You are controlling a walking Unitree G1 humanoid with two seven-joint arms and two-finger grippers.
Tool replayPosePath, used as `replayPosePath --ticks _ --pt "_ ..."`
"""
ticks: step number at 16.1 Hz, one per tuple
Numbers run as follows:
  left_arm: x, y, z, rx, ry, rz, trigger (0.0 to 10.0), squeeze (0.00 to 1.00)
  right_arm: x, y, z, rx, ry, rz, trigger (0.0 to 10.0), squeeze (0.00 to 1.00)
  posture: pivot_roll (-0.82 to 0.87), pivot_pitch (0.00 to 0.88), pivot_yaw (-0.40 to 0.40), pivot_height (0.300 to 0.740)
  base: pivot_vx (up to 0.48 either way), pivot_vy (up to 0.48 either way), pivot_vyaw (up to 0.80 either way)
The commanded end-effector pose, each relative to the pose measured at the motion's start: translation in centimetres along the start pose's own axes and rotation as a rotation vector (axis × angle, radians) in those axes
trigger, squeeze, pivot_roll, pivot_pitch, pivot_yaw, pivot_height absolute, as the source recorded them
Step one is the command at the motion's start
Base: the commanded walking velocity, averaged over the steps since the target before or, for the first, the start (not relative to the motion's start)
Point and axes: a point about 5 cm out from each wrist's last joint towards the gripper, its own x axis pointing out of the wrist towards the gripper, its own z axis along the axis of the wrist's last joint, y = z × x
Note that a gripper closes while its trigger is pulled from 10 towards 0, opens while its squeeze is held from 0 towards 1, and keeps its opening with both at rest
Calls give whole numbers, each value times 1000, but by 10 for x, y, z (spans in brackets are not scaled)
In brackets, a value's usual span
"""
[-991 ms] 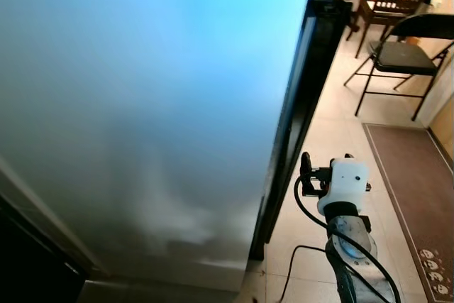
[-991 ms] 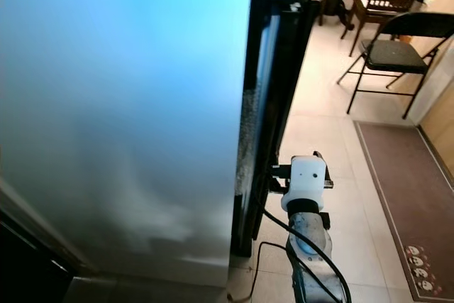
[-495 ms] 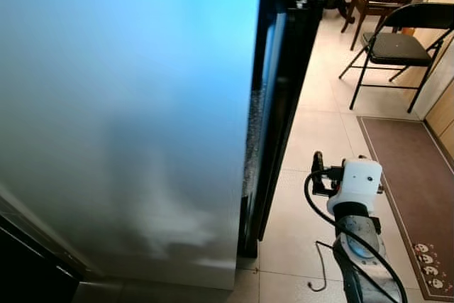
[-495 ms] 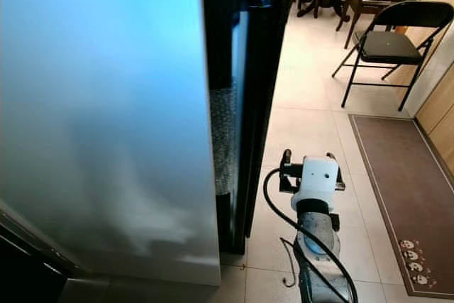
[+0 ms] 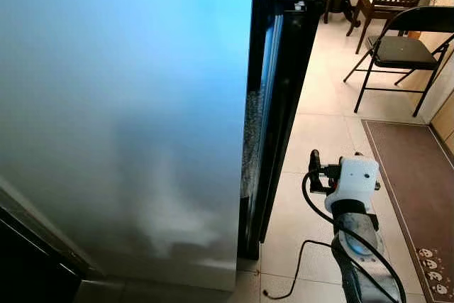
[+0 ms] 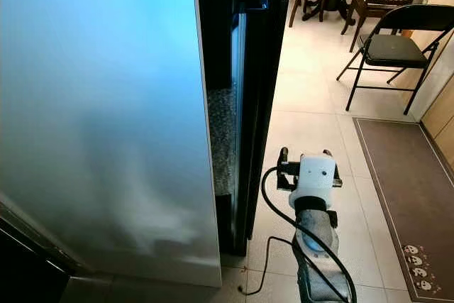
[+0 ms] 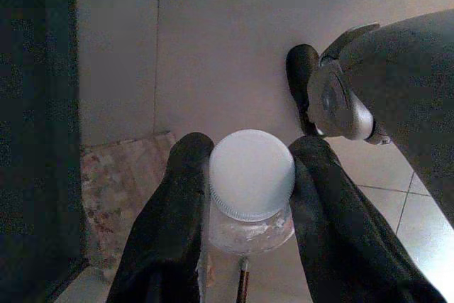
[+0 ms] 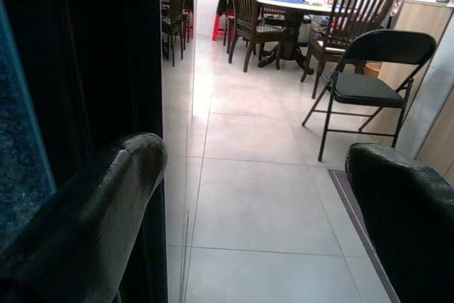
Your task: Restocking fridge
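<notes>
Left gripper (image 7: 248,196) clamps a white-lidded jar (image 7: 252,175) between both fingers, centre of the wrist frame. Right gripper (image 8: 255,196) spread wide, empty, lower right in the head views beside the fridge door (image 6: 106,104) edge. Risk: the door stands barely ajar; the jar could knock against it and slip.

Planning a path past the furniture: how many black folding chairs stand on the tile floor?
1: the folding chair stands beside the brown mat. Others may be hidden.
</notes>
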Motion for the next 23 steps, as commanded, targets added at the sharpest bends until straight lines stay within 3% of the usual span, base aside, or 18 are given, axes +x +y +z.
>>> replayPosePath --ticks 1,7,14,23 --pt "0 0 -2 -6 10 -1 10000 0 1 1 -1 7 7 4 10000 0 -57 0 9 740 0 0 0" --pt "0 0 -2 -3 9 -2 10000 0 3 2 -1 6 9 11 10000 0 -56 0 9 740 0 0 0" --pt "0 0 -1 -1 9 -2 10000 0 3 3 0 7 6 14 10000 0 -56 0 8 740 266 0 0" --pt "0 0 0 -3 3 -2 10000 0 2 4 -1 9 8 19 10000 0 -57 0 7 740 0 0 0"
